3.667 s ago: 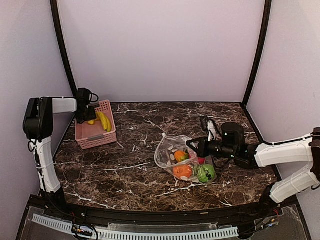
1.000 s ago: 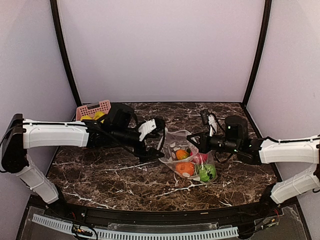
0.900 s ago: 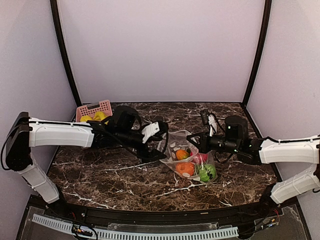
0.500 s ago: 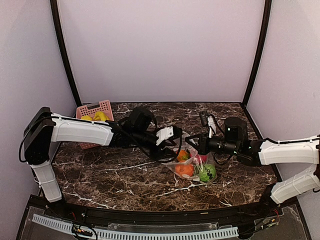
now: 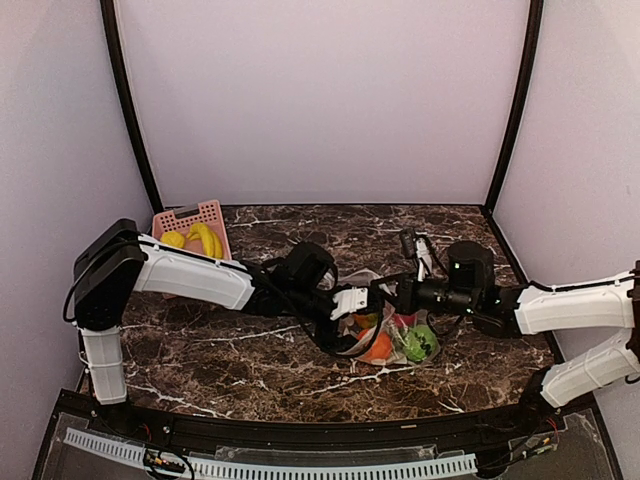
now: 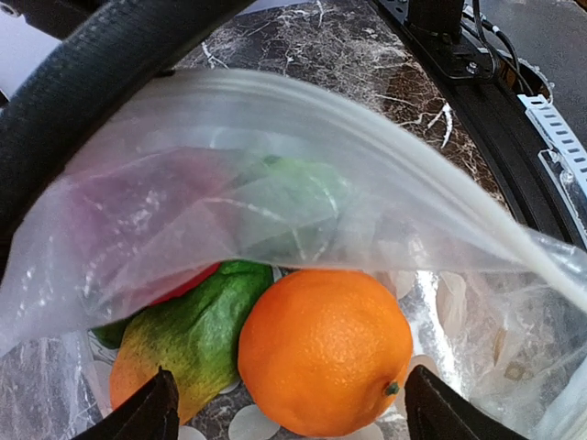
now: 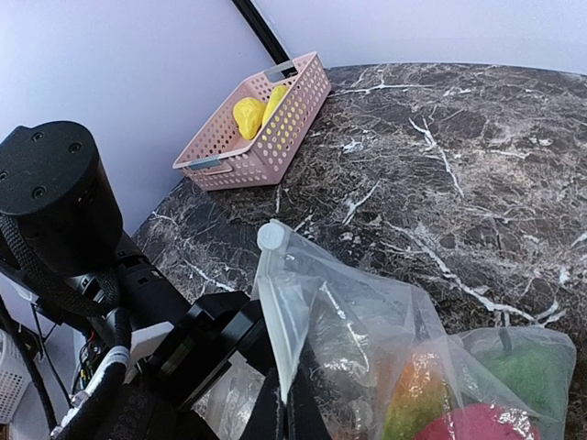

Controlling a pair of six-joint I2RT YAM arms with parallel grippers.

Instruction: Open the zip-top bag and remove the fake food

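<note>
L arm has swung off the pink basket point(image 5: 200, 212) and now reaches across the table point(image 5: 230, 350), so your left gripper point(image 6: 299, 412) sits right at the mouth of the zip-top bag point(image 7: 367, 321). Its fingers point(image 6: 158, 411) are spread wide w/ the orange ball point(image 6: 326, 362) lying between them, not yet touched as far as you can see. Beside that ball on the left is the green mango-like fruit point(image 6: 188, 339), fading to orange at its lower end. Bag's upper film arches over both. Your right gripper point(image 5: 390, 291) is pinched on the bag's edge by the white zip strip point(image 7: 271, 275), holding that side up off the table. Pink-red ball point(image 7: 477, 423) and green ball point(image 5: 415, 343) lie deeper in the bag, twd the R arm. Bag is mid-table, betw both grippers. Yellow banana point(image 5: 207, 238) lies in the basket at far left.
</note>
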